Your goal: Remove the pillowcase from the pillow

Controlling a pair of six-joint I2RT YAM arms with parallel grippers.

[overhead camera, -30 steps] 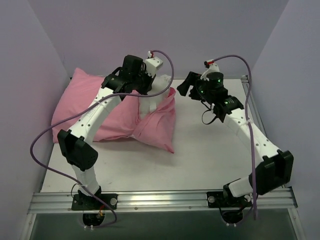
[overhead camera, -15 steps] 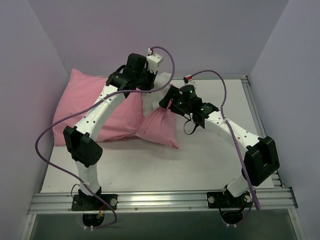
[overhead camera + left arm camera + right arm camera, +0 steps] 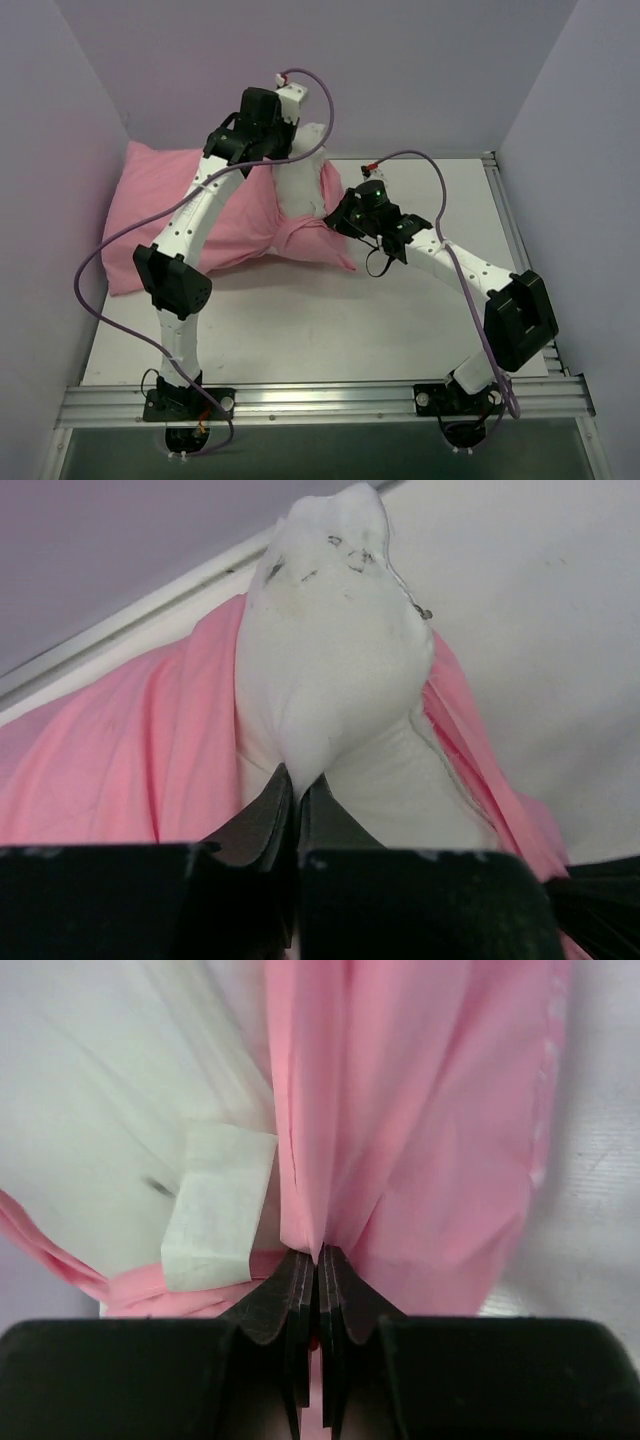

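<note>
The large soft pink fabric pillowcase [image 3: 170,215] is spread over the far left part of the white table [image 3: 400,320], its left end close to the lilac left wall [image 3: 60,150]. Most of the plump white stuffed pillow [image 3: 300,180] is contained in this sack. Only the pillow's right end is exposed at the open mouth, where it is raised clear of the table and tapers to a pointed corner. The pink fabric is gathered in folds around the base of that exposed end.

In the left wrist view, the white pillow [image 3: 330,650] is seen rising out of the pink pillowcase [image 3: 140,770], and small dark smudges are visible near its tip. The left claw [image 3: 296,785] is closed tight on a pinch of the white fabric, with no gap left between its fingers. From above, the left claw [image 3: 285,150] is placed at the far side of the raised end.

The right claw [image 3: 337,222] is set at the right edge of the sack's mouth, well above the table. In the right wrist view, the right claw [image 3: 318,1257] is clamped on a pleat of the pink pillowcase [image 3: 400,1110]. Just left of that pleat the white pillow [image 3: 100,1080] is shown, with a small pale rectangular label [image 3: 215,1205] on it.
</note>
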